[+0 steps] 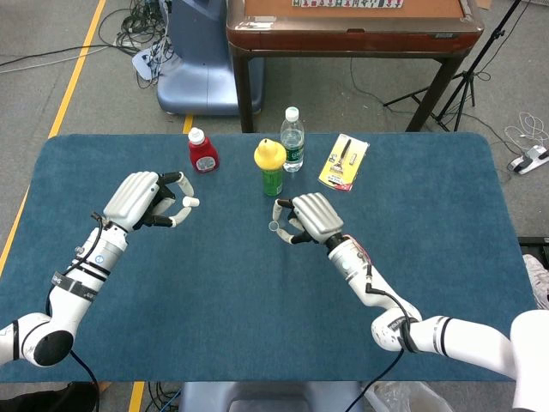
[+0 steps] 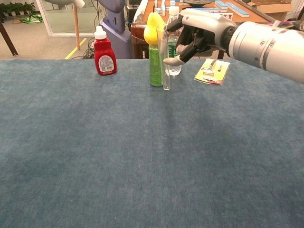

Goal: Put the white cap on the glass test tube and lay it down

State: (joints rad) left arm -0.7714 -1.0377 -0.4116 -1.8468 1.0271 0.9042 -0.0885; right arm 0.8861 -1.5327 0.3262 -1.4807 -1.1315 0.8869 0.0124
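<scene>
The left robot hand (image 1: 144, 200) is pinching the cap (image 1: 194, 202) at its fingertips, raised above the worktop (image 1: 257, 292), well apart from the tube. The right robot hand (image 2: 197, 35) is gripping the tube (image 2: 166, 59) upright, mouth up, near mid-worktop. To cap it well, I judge the tube should be kept vertical while the cap is being lowered squarely over the mouth.

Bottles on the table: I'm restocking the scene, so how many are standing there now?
2, both in the far row: red bottle on the left, water bottle on the right, close beside the green can with a yellow pear on it. None seem hidden.
</scene>
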